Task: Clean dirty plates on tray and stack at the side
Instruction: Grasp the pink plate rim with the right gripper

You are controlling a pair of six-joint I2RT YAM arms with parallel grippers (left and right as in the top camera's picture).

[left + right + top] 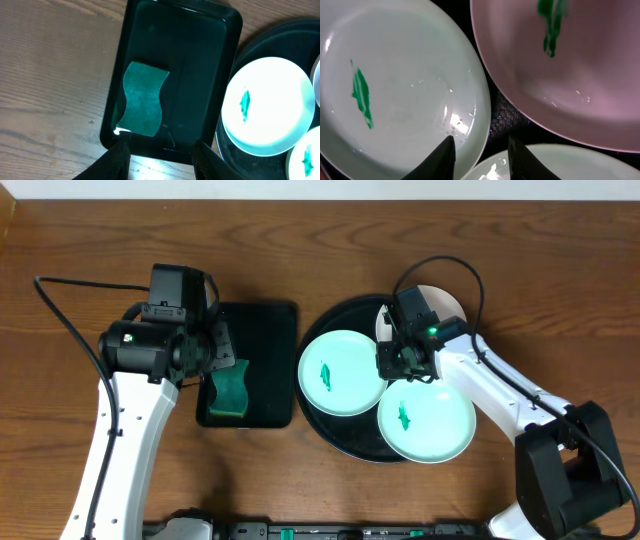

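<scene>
Three plates lie on the round black tray (pixel 338 317), each with a green smear: a left plate (pixel 342 372), a front plate (pixel 427 422), and a back plate (pixel 445 302) half hidden under my right arm. My right gripper (pixel 400 365) hovers low where the three meet. In the right wrist view its jaws (pixel 481 142) stand apart astride the rim of the left plate (pixel 395 85), one finger over the plate and one over the dark tray (pixel 502 117). A gap shows beside the rim. My left gripper (pixel 160 147) is open and holds nothing.
A rectangular black tray (pixel 262 330) left of the round one holds a green sponge (pixel 230 388). In the left wrist view the sponge (pixel 144 97) lies just ahead of my fingers, which hang over the near rim of that tray (pixel 190 60). Bare wood surrounds both trays.
</scene>
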